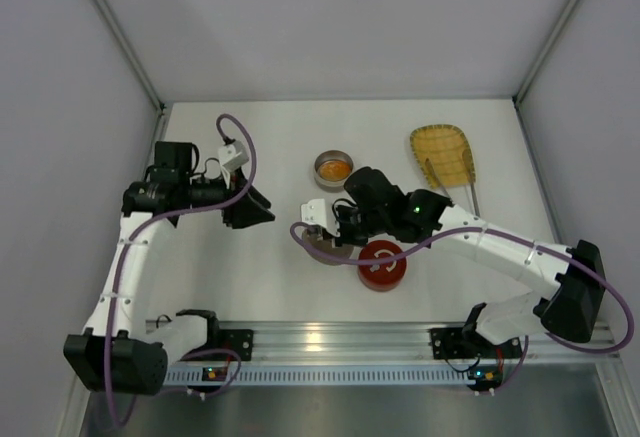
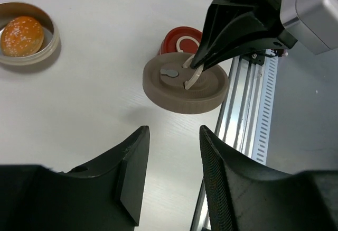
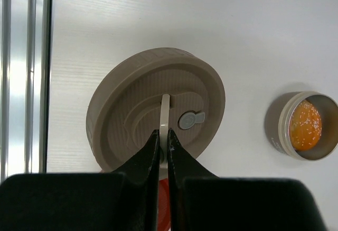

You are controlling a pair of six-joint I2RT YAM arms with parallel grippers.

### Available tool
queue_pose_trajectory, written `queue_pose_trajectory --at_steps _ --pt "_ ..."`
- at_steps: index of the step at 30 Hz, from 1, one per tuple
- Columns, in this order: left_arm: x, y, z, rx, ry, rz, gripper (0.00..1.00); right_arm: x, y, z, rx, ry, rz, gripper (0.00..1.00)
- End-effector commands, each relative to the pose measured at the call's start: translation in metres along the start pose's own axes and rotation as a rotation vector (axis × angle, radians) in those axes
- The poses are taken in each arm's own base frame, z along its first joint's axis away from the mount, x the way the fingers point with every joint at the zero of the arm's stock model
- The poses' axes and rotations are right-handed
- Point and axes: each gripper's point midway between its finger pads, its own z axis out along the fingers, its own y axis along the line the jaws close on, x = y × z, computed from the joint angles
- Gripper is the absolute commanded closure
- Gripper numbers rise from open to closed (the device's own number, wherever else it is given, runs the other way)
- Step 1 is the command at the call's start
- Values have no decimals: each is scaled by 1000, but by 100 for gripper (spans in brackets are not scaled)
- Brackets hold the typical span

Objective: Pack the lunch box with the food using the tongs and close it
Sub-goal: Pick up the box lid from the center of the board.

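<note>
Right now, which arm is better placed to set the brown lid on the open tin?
Right. The right claw pinches the brown lid by its strap, with the tin close by. The left claw hangs open and empty, apart from it.

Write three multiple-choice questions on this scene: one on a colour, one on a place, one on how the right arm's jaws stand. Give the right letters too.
1. What colour is the lid under the right gripper? A red; B grey-brown; C yellow.
2. Where is the orange food? A in the round tin; B on the lid; C on the woven tray.
3. How do the right jaws stand? A wide open; B shut on the strap of the lid; C shut on nothing.
Answers: 1 B, it looks grey-brown. 2 A, it lies in the tin, off the tray. 3 B, they pinch the strap.
</note>
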Motion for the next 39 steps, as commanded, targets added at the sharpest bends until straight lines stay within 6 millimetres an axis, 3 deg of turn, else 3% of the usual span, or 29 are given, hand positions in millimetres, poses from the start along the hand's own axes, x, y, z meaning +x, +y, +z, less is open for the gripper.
queue_pose_trajectory --at_steps 1,2,3,9,11,12,14,23,39 --pt "-3 -7 10 13 -20 111 52 -19 -8 -9 27 -72 42 100" --pt "-16 -2 15 -7 -67 169 53 -22 -11 -10 41 -76 51 100" --pt "-16 -10 23 13 -72 175 53 -23 -12 -9 45 -77 56 100" --pt "-3 -42 64 18 -38 228 51 -33 -26 -12 91 -83 66 100" --pt "6 -38 71 -8 -27 178 48 -36 -28 -13 97 -87 69 100" --pt "7 -38 73 -12 -30 167 39 -34 -27 -11 89 -76 73 100" --pt "6 -36 76 -20 -57 143 36 -37 -26 -12 80 -77 73 100" --pt "3 -41 88 -13 -101 268 51 -54 -6 -19 -23 -144 54 100" --pt "39 -56 94 90 7 343 52 -66 -5 -26 -36 -172 38 100"
